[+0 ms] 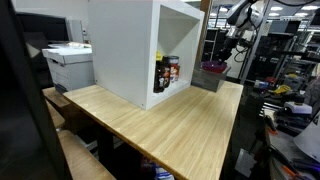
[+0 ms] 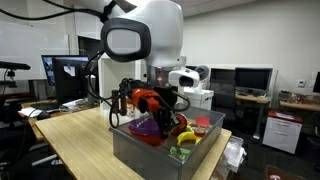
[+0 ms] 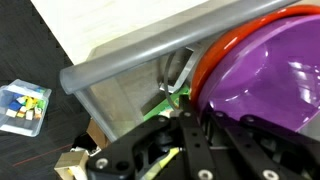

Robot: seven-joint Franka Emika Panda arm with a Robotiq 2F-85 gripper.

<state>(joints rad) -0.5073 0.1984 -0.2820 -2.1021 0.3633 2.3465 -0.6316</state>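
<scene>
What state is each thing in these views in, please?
bin: open-topped, partly filled.
gripper: shut, down inside the bin.
purple bowl: nested in the orange bowl.
cabinet: open on one side, jars inside.

This is a robotics lab housed in an open office-style room. A white robot arm (image 2: 150, 35) is mounted at a long wooden desk (image 1: 170, 120), which also carries a white open-fronted cubby (image 1: 130, 45). Behind it, computer monitors (image 2: 252, 80) stand on other work desks. A white storage box (image 1: 70, 65) sits beside the desk. In an exterior view, racks (image 1: 285, 55) crowded with equipment and cables fill the far side of the room.
</scene>
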